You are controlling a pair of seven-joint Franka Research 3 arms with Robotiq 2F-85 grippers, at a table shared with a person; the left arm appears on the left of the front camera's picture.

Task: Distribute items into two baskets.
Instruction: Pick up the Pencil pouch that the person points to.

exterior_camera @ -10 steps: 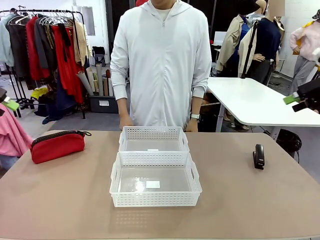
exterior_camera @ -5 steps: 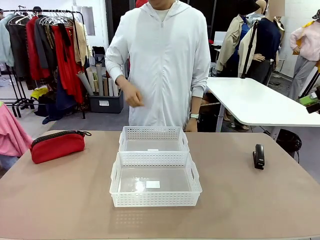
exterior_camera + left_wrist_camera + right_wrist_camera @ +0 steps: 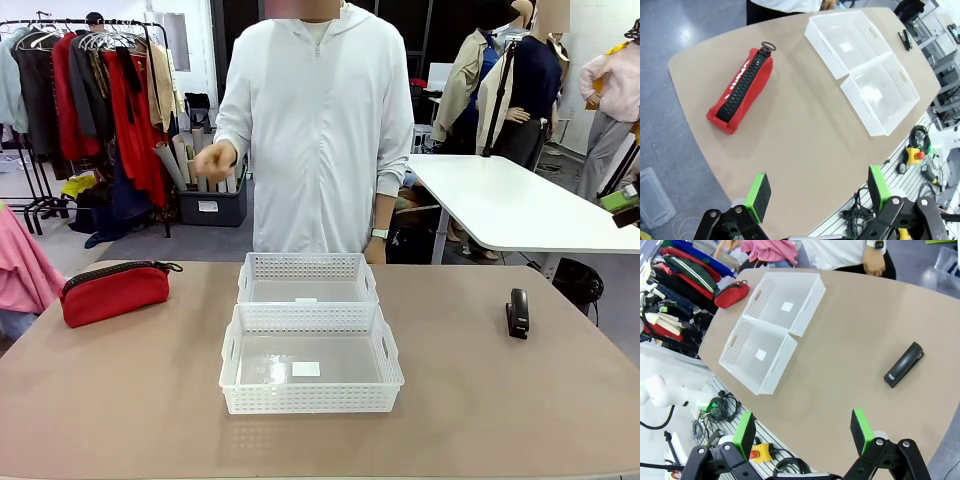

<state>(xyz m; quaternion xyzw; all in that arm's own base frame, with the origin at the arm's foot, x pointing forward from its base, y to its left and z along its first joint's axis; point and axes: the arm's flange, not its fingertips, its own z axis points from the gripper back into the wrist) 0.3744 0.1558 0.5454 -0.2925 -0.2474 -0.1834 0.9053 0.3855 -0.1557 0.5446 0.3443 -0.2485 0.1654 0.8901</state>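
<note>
Two white lattice baskets stand end to end at mid-table: the near basket [image 3: 310, 398] [image 3: 860, 107] [image 3: 752, 375] and the far basket [image 3: 305, 262] [image 3: 822, 47] [image 3: 807, 312], each with a small white label on its floor. The red pouch [image 3: 115, 292] [image 3: 742, 90] [image 3: 731, 294] lies at the table's left. At the right lies the black stapler [image 3: 517, 312] [image 3: 905, 40] [image 3: 904, 364]. My left gripper [image 3: 817, 192] hovers open, high above the table's left front edge. High over the right front edge, my right gripper [image 3: 802, 432] [image 3: 625, 205] hangs open as well.
A person in a white hooded jacket stands behind the far basket, one fist [image 3: 215, 160] raised at chest height, the other hand [image 3: 378, 245] [image 3: 875, 255] low at the table's far edge. A white table [image 3: 510, 205] stands beyond at the right. Cables [image 3: 722, 405] hang below the front edge.
The person's hand has risen from the table's far edge to chest height. My right gripper has drawn back toward the right edge of the front view.
</note>
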